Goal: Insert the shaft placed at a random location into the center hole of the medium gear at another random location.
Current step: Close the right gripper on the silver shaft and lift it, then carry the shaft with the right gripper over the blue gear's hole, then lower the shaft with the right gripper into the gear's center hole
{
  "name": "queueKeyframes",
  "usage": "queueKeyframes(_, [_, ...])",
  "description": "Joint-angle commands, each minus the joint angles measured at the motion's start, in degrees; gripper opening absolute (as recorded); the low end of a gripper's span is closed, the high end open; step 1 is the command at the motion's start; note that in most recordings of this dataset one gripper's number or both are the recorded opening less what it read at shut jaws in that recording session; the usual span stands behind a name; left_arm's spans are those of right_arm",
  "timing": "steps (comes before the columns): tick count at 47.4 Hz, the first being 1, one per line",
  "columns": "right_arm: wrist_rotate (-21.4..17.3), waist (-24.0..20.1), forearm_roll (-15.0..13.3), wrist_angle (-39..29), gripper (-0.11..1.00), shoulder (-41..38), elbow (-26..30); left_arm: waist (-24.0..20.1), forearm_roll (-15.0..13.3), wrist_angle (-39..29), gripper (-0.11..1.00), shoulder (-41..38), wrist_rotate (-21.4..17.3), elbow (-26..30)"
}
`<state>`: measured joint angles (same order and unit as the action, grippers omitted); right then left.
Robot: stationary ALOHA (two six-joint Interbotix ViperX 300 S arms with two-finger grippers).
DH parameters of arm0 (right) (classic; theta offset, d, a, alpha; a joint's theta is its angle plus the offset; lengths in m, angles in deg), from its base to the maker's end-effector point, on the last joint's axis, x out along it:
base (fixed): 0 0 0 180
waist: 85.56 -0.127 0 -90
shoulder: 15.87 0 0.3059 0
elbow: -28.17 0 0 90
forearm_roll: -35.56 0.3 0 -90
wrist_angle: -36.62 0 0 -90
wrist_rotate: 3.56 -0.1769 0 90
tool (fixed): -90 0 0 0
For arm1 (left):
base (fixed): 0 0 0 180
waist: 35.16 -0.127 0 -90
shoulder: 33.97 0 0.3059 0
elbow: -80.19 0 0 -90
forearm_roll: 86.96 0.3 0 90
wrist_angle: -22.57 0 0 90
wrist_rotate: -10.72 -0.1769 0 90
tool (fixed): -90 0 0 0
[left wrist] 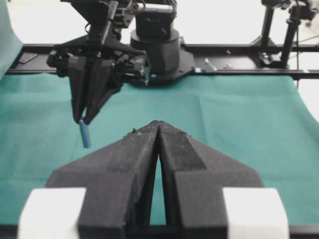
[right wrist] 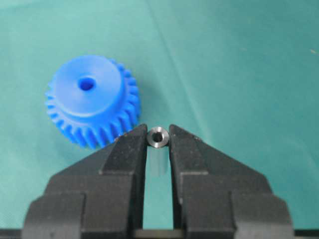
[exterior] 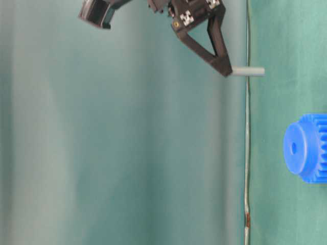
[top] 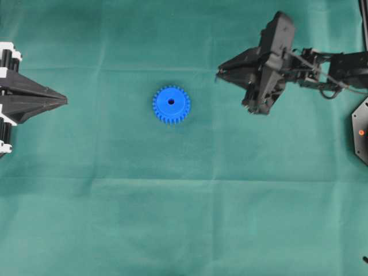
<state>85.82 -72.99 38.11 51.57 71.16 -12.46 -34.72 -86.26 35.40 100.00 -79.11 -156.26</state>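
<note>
The medium gear is a bright blue toothed disc lying flat on the green cloth, its center hole facing up and empty. It also shows in the right wrist view and the table-level view. My right gripper is shut on the shaft, a small grey pin held upright by its top end. The pin hangs from the fingertips above the cloth, to the right of the gear and apart from it. My left gripper is shut and empty at the far left.
The green cloth covers the whole table. A black piece with an orange dot sits at the right edge. The right arm's black base and a frame rail stand at the table's far side in the left wrist view.
</note>
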Motion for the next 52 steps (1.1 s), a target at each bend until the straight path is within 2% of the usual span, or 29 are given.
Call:
queueKeyframes(1, [0.35,-1.49,0.18,0.09,0.13,-1.23,3.78,0.00,0.09,0.00,0.00,-0.53,-0.09,1.49])
queueKeyframes(16, [0.35,-5.19,0.18,0.00,0.13,-9.05,13.27,-0.09,0.18,-0.62,0.00,-0.53,0.00,1.49])
queueKeyframes(26, [0.35,-6.15,0.18,-0.70,0.13,-12.57,16.96,-0.09,0.18,-0.97,0.00,-0.53,0.00,1.49])
queueKeyframes(52, [0.35,-6.33,0.18,-0.70,0.13,-13.27,17.05,0.00,0.18,-1.49,0.00,-0.44,0.09,1.49])
